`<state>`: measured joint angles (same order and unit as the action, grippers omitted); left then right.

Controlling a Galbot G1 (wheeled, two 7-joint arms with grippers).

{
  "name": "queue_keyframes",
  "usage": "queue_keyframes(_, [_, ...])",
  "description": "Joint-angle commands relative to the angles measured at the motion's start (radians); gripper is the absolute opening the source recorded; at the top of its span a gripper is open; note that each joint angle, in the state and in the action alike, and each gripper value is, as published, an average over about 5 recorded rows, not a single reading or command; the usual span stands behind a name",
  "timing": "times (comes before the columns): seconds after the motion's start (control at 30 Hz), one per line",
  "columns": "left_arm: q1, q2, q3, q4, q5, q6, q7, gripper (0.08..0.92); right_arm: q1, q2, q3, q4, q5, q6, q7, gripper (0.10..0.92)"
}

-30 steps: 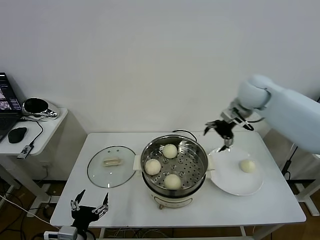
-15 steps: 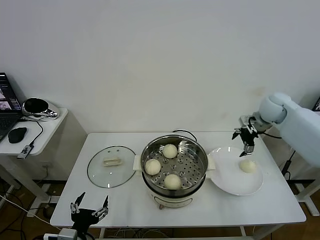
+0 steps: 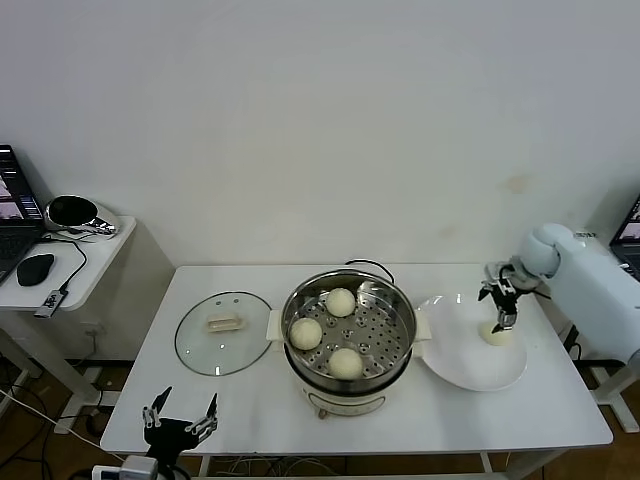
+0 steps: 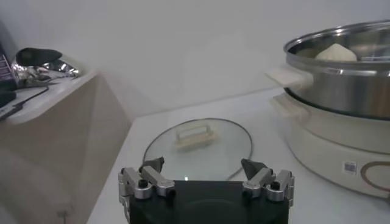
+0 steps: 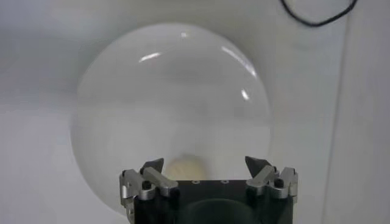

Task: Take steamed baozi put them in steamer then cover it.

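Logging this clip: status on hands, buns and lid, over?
Right hand open above last baozi on plate. Left hand open, parked at table's front edge. Three baozi in steamer; cover still off. Nothing in the way.

The right tool has moved from above the back edge of the plate, close to the steamer, across to the right and down. It now hangs open just above the last baozi on the plate. The right arm has drawn back toward the right edge of the head view, so less of it shows.
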<state>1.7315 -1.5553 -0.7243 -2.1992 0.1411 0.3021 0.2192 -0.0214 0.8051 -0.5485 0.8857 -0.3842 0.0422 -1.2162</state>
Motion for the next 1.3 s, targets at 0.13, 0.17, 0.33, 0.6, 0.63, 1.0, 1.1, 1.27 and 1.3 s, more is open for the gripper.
queue_keyframes(0.13, [-0.001,0.002,0.0,0.008,0.0,0.0,0.001,0.823,-0.065,0.047,0.082,-0.131,-0.146,0.071,0.066,0.823])
queue_keyframes(0.17, [-0.001,0.003,-0.001,0.009,0.0,0.0,0.001,0.823,-0.066,0.051,0.086,-0.14,-0.151,0.074,0.071,0.823])
queue_keyframes(0.33, [-0.001,0.004,-0.003,0.011,-0.001,0.0,0.002,0.823,-0.067,0.066,0.099,-0.176,-0.157,0.079,0.084,0.823])
queue_keyframes(0.6, [0.0,0.005,-0.004,0.016,-0.002,-0.001,0.002,0.823,-0.072,0.076,0.106,-0.193,-0.167,0.075,0.09,0.823])
queue_keyframes(0.63, [0.001,0.005,-0.005,0.017,-0.002,-0.001,0.002,0.823,-0.074,0.078,0.108,-0.196,-0.169,0.075,0.093,0.823])
queue_keyframes(1.0, [0.002,0.005,-0.003,0.02,-0.001,-0.001,0.002,0.823,-0.074,0.094,0.118,-0.224,-0.18,0.078,0.109,0.823])
queue_keyframes(1.1, [0.002,0.004,-0.002,0.021,-0.001,-0.002,0.001,0.823,-0.071,0.099,0.119,-0.235,-0.181,0.078,0.112,0.823])
queue_keyframes(1.27, [0.001,0.004,-0.001,0.023,-0.001,-0.002,0.001,0.823,-0.071,0.104,0.119,-0.241,-0.181,0.078,0.111,0.823])
queue_keyframes(1.3, [0.001,0.004,-0.001,0.023,-0.001,-0.002,0.001,0.823,-0.071,0.105,0.119,-0.241,-0.18,0.078,0.111,0.823])
